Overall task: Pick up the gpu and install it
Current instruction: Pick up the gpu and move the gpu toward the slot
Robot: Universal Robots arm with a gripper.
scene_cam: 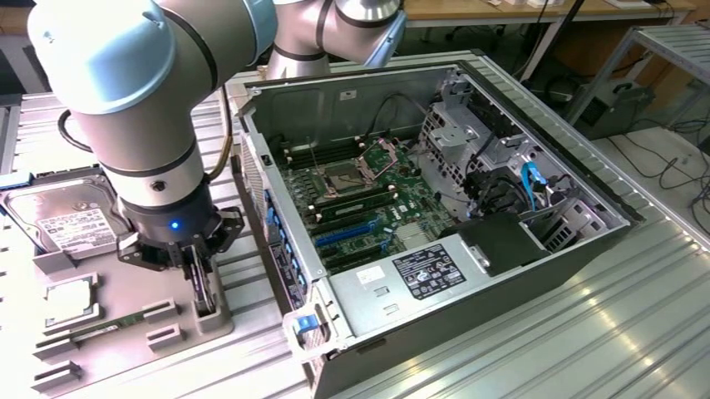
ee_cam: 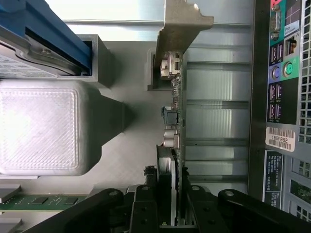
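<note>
The tool (ee_cam: 171,194) was right down on the card, black jaws either side of the gpu (scene_cam: 201,287) and closed onto both faces. From the wrist view it looked like a pinch on the upper edge. That figured: the card stood on edge, so its thin top was the one part offered to a two-sided grip.

The gpu sat upright in a slot of the grey holder tray (scene_cam: 133,283), along the tray's edge nearest the computer case (scene_cam: 488,274). As far as I could judge, it was not yet lifted out. Its pale bracket (ee_cam: 183,24) jutted out at the end away from the tool, past the slot's post.

Further out on the tray, each part had its own cradle, well apart from the card. The hard drive (scene_cam: 61,218) lay at the back corner, with the processor chip (scene_cam: 69,301) and the green memory stick (scene_cam: 106,322) toward the front edge.

Beyond the tray, the case lay on its side on the ribbed metal surface (scene_cam: 621,332). Its open side faced up, so the motherboard (scene_cam: 367,195) and its blue slots (scene_cam: 344,235) faced upward too.
</note>
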